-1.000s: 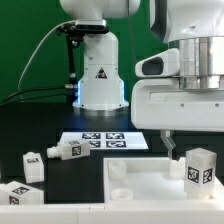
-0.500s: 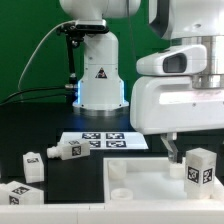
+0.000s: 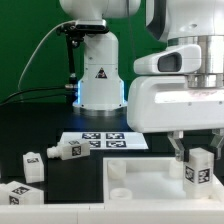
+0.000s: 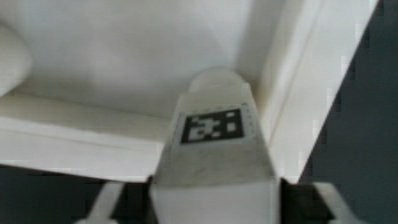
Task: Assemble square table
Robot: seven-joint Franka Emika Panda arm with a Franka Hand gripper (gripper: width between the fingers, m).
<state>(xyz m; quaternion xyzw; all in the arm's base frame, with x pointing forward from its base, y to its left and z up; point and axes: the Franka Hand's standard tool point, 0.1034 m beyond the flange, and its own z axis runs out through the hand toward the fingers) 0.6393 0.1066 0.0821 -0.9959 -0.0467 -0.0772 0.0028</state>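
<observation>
The square table's white slab (image 3: 150,190) lies at the front, with a round socket (image 3: 119,171) at its near-left corner. A white tag-marked leg (image 3: 198,170) stands upright on the slab toward the exterior view's right. My gripper (image 3: 197,158) comes down over it, one finger on each side, closing on the leg. In the wrist view the leg (image 4: 217,150) runs out from between my fingers (image 4: 111,202) over the slab's floor (image 4: 125,60), close beside the raised rim (image 4: 299,80). My gripper (image 4: 217,205) leaves the leg's top in sight.
Three more white legs lie loose on the black table at the exterior view's left: one (image 3: 68,151) near the marker board (image 3: 105,142), one (image 3: 33,165) in front of it, one (image 3: 12,193) at the edge. The arm's base (image 3: 100,75) stands behind.
My fingers, wide apart a second ago, have closed in on the upright leg from both sides. The hand has stayed in nearly the same place.
</observation>
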